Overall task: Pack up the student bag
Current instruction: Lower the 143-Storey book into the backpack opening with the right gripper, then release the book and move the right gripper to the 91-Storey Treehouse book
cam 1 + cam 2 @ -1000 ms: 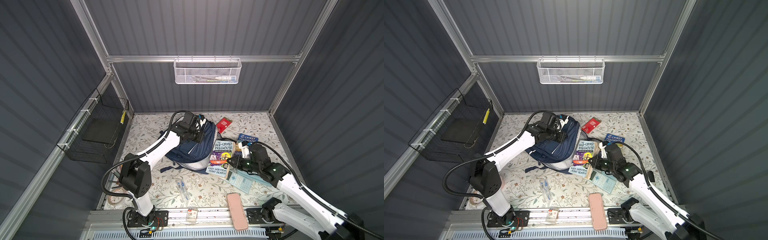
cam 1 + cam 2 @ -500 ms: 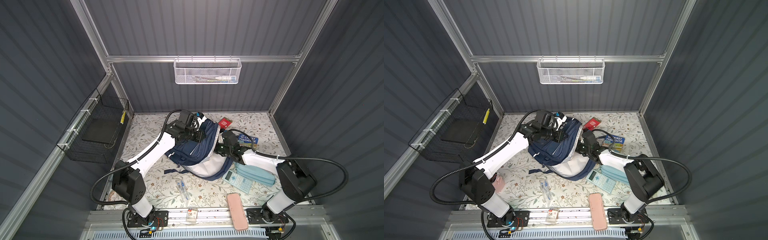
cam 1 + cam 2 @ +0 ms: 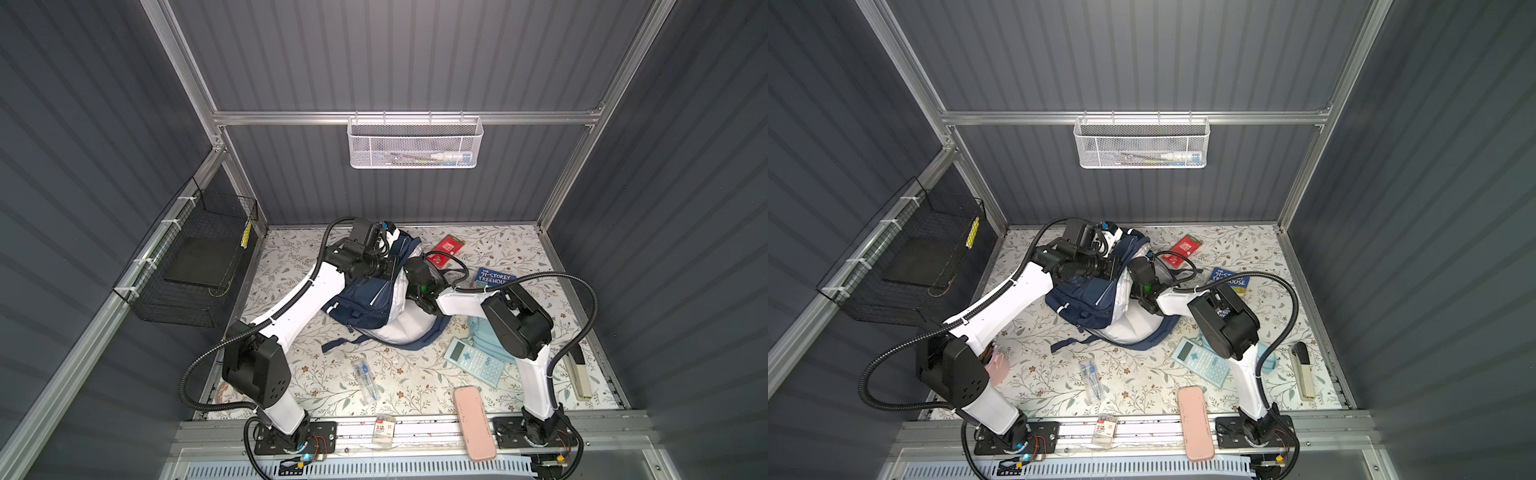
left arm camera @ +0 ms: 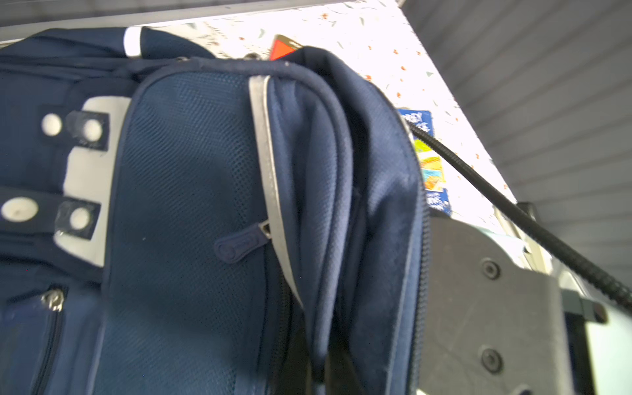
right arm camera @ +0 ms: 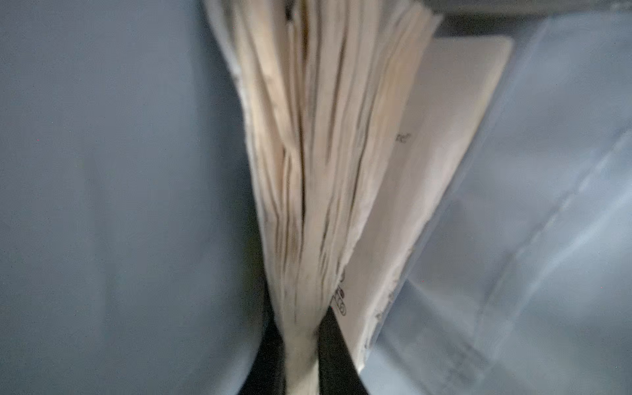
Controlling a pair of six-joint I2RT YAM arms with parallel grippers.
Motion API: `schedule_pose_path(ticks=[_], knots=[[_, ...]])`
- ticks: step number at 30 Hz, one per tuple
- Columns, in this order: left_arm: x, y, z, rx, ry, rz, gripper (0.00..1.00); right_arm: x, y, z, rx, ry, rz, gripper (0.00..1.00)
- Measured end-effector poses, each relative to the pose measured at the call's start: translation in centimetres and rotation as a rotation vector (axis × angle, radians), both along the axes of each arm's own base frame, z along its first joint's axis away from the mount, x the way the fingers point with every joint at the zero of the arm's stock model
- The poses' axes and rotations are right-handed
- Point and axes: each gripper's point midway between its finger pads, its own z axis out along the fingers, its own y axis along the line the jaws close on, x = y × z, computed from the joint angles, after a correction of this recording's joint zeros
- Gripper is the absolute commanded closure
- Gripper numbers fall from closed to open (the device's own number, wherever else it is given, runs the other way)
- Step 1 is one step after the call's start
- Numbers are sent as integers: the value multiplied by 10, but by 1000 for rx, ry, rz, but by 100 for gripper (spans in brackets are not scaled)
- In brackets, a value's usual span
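Note:
The student bag point(image 3: 365, 305) point(image 3: 1088, 301) lies at the back middle of the floral mat, navy with its pale grey lining showing. My left gripper point(image 3: 392, 268) point(image 4: 318, 372) is shut on a fold of the bag's navy flap point(image 4: 328, 205) and holds the mouth up. The right gripper point(image 5: 301, 359) reaches into the bag and is shut on a book point(image 5: 325, 154), whose cream pages fan out between grey lining walls. In both top views the right gripper's fingertips and that book are hidden inside the bag; only the wrist point(image 3: 422, 284) shows.
A blue Treehouse book point(image 3: 494, 277) and a red packet point(image 3: 445, 249) lie right of the bag. Nearer the front are a calculator point(image 3: 473, 361), a light-blue pouch point(image 3: 484, 336), a pink case point(image 3: 473, 422), a stapler point(image 3: 579, 372) and a pen pack point(image 3: 365, 380). A wire basket point(image 3: 199, 266) hangs on the left wall.
The right arm has swung from the mat right of the bag into the bag's mouth, taking the book with it. The left gripper has pulled the flap up and the bag stands wider open.

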Motion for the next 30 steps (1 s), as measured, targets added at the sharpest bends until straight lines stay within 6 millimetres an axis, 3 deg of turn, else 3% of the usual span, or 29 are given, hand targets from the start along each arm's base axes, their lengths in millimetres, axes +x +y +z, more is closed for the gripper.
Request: schedule_pose_path(ticks=[1,5,11,15,17,26,30], knots=[[0,3,2,1,-2,6,100,0,3,1,3,-3,4,91],[1,13,14,-13,-20,26,100,-3,12,7,21,-10,39,55],[-4,22,14,-37,-36,58,100,-17,16,0,-20,30,128,28],[-1,25,5,-49,-74,73,100,-32,7,-1,-143,71,199,20],[1,25,3,-55,-84,77,100,-42,-2,4,-166,76,218,4],[3,26,-12,-92,-57,112,100,-87,-57,21,-161,108,245,1],[4,23,-11,-121,-51,116,100,-106,-72,40,-187,91,257,1]])
